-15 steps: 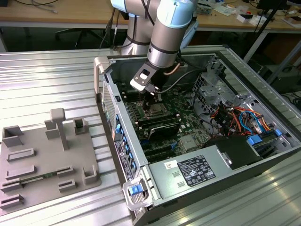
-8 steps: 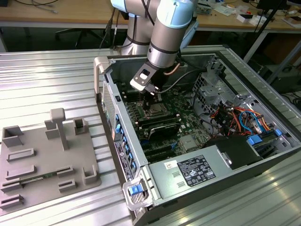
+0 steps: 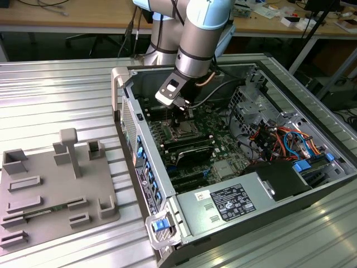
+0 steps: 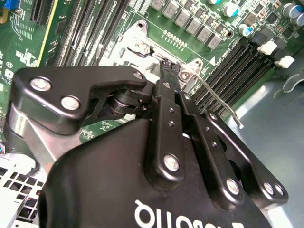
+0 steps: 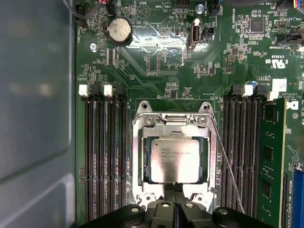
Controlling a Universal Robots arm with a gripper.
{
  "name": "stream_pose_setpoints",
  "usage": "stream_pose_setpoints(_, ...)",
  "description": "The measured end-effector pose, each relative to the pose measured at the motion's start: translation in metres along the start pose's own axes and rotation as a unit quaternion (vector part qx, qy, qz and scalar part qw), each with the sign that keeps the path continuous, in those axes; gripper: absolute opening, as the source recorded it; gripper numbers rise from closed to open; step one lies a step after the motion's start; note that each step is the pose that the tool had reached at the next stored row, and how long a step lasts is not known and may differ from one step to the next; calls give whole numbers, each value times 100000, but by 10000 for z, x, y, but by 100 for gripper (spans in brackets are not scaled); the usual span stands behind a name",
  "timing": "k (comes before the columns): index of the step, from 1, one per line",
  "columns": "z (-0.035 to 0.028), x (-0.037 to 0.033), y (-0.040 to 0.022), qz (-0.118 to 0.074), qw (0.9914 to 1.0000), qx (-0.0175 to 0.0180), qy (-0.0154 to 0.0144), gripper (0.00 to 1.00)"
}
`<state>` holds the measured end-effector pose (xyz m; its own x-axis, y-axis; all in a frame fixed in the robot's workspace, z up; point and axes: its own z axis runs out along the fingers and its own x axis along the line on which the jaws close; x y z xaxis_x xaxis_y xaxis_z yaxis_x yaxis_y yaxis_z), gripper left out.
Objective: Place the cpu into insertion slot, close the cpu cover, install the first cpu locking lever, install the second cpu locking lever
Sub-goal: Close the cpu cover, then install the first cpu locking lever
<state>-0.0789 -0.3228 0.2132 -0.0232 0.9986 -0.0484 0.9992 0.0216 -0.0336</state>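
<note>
Inside the open PC case [image 3: 131, 128], arm [image 3: 195, 33]: comes down from the far side of the worktop [image 3: 56, 95], wrist bent steeply so the tool points down at the motherboard.
Jaws: clenched, fingertips [image 5: 170, 194] pressed tog. w/ nothing between them; same in the second wrist view, fingertips [image 4: 166, 71] side by side.
Jaw position: tips right at the edge of the cpu cover [image 5: 140, 156], at the mid of one side; can't tell if touching.
Cpu [image 5: 175, 160]: lying flat in the insertion slot [image 3: 181, 133], silver top showing thru the cover's cut-out.
Cover: lying down flat over the cpu, framing it on all sides.
Locking lever [image 5: 229, 164]: thin wire rod, slanting away from the socket corner over the nearby memory slots; in the second wrist view lever [image 4: 216, 97] stands raised off the board, not latched.
Memory slots [image 5: 104, 156]: long black rows on both sides of the socket; one green module [image 5: 273, 156] seated on one side.
Coin cell [image 5: 118, 31]: on the board, well apart from the socket.
Grey fixture plate [image 3: 50, 190]: on the worktop at the exterior view's left, beside the case.
</note>
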Motion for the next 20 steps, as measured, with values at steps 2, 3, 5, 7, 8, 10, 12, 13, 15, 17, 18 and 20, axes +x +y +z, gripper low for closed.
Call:
stream_pose_setpoints(2, -1, 0, 27, -1, 100000, -1, 3, 11)
stream_pose_setpoints(3, -1, -1, 40, -5, 100000, 4, -2, 11)
stream_pose_setpoints(5, -2, -1, 58, 0, 100000, 4, 0, 11)
stream_pose_setpoints(7, 0, -2, 94, 3, 100000, -3, 11, 11)
stream_pose_setpoints(8, 2, -2, 111, 1, 100000, -1, 9, 11)
stream_pose_setpoints(10, 6, -4, 187, -2, 100000, 6, 5, 11)
stream_pose_setpoints(12, 6, -4, 187, 0, 100000, 10, 0, 11)
stream_pose_setpoints(13, 6, -4, 187, 2, 100000, 8, 1, 11)
stream_pose_setpoints(15, 12, -3, 188, -1, 100000, 8, -48, 11)
stream_pose_setpoints(17, 12, -3, 188, -1, 100000, 9, -60, 11)
stream_pose_setpoints(18, 12, -3, 188, -1, 100000, 8, -61, 11)
stream_pose_setpoints(20, 12, -3, 188, -1, 100000, 7, -76, 11)
